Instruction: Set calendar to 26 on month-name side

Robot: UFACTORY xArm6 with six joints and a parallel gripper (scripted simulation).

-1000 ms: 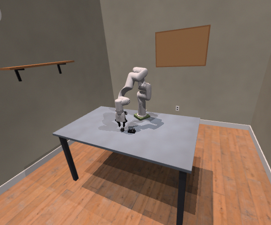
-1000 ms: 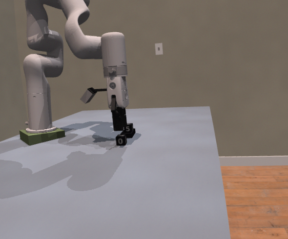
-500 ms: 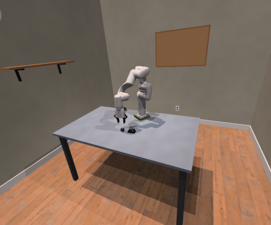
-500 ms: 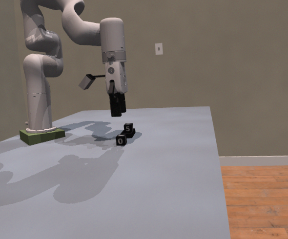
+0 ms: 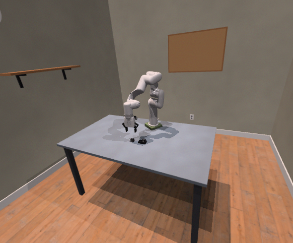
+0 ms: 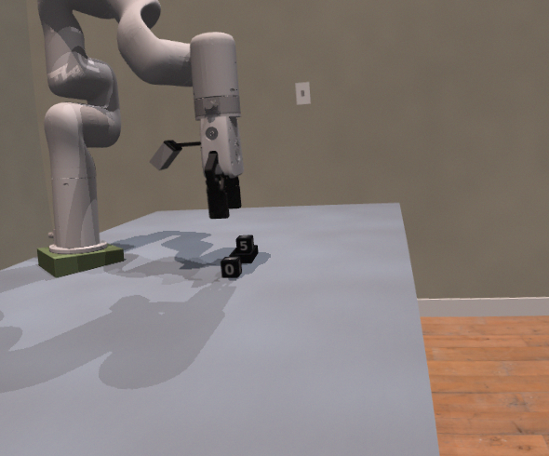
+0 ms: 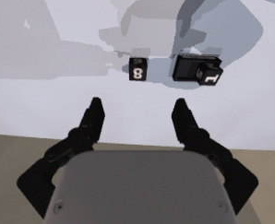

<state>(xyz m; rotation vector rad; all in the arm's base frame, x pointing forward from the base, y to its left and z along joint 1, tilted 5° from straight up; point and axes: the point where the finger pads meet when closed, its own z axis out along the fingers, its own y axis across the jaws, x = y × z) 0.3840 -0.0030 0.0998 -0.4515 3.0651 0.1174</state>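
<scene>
My gripper (image 5: 130, 129) (image 6: 221, 207) (image 7: 138, 106) is open and empty, hanging above the grey table (image 5: 167, 156) (image 6: 314, 342). A loose black cube (image 5: 132, 140) (image 6: 230, 268) (image 7: 137, 69) stands on the table beside the tray, below and ahead of my fingers. It shows a 0 in the exterior view and an 8 in the wrist view. The small black tray (image 5: 143, 142) (image 6: 253, 254) (image 7: 184, 68) lies flat just beyond it. A second black cube (image 6: 244, 244) (image 7: 210, 75) rests tilted on the tray's rim at one end, showing a 5 in the exterior view. The month's name is not readable.
The arm's base stands on a green plate (image 5: 153, 125) (image 6: 80, 259) behind the tray. The table's right edge (image 6: 415, 294) drops to a wooden floor. A wrist camera (image 6: 165, 155) sticks out beside the gripper.
</scene>
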